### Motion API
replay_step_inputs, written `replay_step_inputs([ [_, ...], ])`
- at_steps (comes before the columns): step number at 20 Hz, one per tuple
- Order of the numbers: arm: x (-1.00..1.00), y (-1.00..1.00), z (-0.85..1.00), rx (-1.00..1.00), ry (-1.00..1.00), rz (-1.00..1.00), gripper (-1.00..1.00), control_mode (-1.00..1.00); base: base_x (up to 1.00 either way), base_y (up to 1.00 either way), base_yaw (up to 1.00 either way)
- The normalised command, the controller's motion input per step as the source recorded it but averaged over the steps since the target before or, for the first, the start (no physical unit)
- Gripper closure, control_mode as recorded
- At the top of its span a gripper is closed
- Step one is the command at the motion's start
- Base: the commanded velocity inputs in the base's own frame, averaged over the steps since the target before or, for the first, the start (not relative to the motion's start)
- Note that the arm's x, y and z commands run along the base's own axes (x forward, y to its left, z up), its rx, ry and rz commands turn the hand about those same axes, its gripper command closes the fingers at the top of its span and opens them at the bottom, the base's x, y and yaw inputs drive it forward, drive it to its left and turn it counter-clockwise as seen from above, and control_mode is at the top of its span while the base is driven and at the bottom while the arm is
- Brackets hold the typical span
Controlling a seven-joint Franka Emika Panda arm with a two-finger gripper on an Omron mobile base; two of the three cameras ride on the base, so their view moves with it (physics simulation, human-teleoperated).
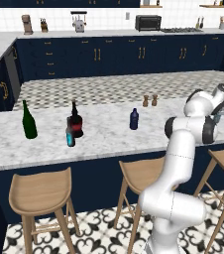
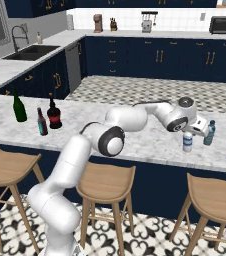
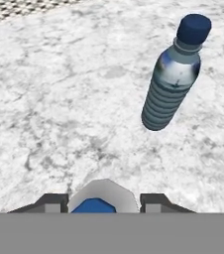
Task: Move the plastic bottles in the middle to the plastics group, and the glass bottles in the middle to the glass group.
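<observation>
Marble-patterned white worktop (image 1: 109, 134) is running across a navy-cabinet kitchen, with wooden stools (image 1: 39, 191) lining up below it. Taking the slim pale blue-grey water bottle with a blue cap (image 2: 209, 132) as the landmark: far to its left a tall dark-green wine bottle (image 1: 29, 120) and a bulbous dark long-necked bottle with a red label (image 1: 75, 122) are standing as the glass group, and a small slim dark bottle with a cyan lower part (image 1: 70, 135) is already sitting just beside them. Between that cluster and the water bottle, a stubby dark navy-blue bottle (image 1: 134, 119) is waiting alone, not yet sorted.

Just left of the water bottle, the claw (image 2: 191, 131) is reaching down over a small pale whitish-clear bottle with a blue band (image 2: 187, 141), its jaws sitting either side of the blue cap in the hand view. They appear to be pinching it, probably to set it down upright in the plastics group. Nothing is blocking that spot; the water bottle is standing near enough that a careless sideways move could tip it.
</observation>
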Motion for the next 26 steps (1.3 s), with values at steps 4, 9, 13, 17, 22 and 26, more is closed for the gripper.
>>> replay_step_inputs([
  [4,0.19,0.0,-0.35,0.0,0.01,0.0,1.0,-1.0,0.0,0.0,0.0],
  [9,0.17,0.0,-0.33,0.0,0.01,0.0,1.0,-1.0,0.0,0.0,0.0],
  [13,0.0,0.04,-0.51,0.0,0.08,0.0,-1.0,-1.0,0.0,0.0,0.0],
  [17,0.05,0.04,-0.32,0.0,0.04,0.0,-1.0,-1.0,0.0,0.0,0.0],
  [22,-0.12,0.0,-0.16,0.0,0.0,0.0,-1.0,-1.0,0.0,0.0,0.0],
  [26,-0.29,0.03,-0.1,0.0,-0.02,0.0,-1.0,-1.0,0.0,0.0,0.0],
])
